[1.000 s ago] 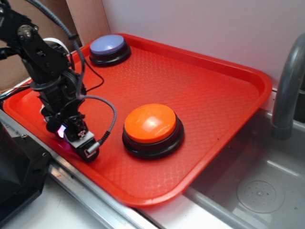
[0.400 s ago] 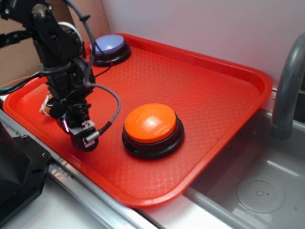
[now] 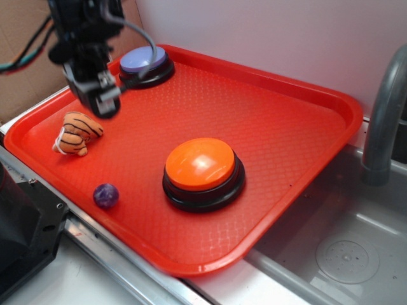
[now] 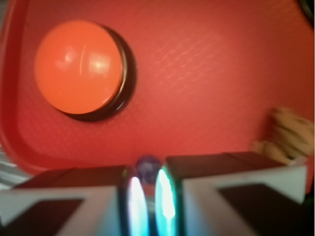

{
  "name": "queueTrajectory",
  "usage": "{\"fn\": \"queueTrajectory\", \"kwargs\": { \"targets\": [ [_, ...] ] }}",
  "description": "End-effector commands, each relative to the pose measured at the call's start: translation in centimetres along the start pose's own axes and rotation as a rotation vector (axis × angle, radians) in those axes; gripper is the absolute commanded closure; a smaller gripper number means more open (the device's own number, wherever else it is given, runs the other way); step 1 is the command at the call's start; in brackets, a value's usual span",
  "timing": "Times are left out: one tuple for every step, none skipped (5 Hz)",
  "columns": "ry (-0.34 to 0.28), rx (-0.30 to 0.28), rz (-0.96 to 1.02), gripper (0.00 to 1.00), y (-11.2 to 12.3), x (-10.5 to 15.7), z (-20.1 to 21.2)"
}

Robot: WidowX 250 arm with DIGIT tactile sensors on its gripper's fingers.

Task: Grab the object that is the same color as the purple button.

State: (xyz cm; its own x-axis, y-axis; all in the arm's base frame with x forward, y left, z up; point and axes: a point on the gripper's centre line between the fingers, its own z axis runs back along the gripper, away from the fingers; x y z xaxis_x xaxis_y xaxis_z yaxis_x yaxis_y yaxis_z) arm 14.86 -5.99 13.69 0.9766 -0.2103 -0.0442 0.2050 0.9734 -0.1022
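The gripper (image 3: pixel 102 95) is hanging above the red tray (image 3: pixel 305 114) with its fingers nearly clenched, grasping nothing. The purple ball (image 3: pixel 106 195) is lying on the tray near its front edge, apart from the tiger toy (image 3: pixel 77 133), the orange button (image 3: pixel 202 166) and the purple button (image 3: pixel 144 61).

A: Any writing on the purple button (image 3: pixel 145 61) or the orange button (image 3: pixel 201 164)?

B: None. Both domed tops are plain, and their black bases carry no label that reads.

A: The red tray (image 3: pixel 299 121), then?

B: Only its embossed texture; no brand or number shows.

A: And the gripper (image 3: pixel 102 95)?

B: No legible marking in the exterior view, and the wrist view is too blurred to read anything at all.
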Motion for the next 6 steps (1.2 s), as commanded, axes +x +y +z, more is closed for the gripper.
{"fn": "queueTrajectory", "kwargs": {
  "targets": [
    [-0.112, 0.007, 0.107, 1.00, 3.9, 0.3, 4.7],
    [-0.117, 0.028, 0.129, 1.00, 5.7, 1.1, 4.9],
    [-0.109, 0.044, 0.119, 1.00, 6.5, 2.2, 4.3],
    [-0.112, 0.019, 0.072, 0.00, 5.8, 1.6, 3.0],
    [-0.081, 0.056, 0.095, 0.00, 6.5, -1.8, -0.8],
    [-0.077, 0.012, 0.104, 0.00, 6.3, -4.0, -4.1]
  ]
}}
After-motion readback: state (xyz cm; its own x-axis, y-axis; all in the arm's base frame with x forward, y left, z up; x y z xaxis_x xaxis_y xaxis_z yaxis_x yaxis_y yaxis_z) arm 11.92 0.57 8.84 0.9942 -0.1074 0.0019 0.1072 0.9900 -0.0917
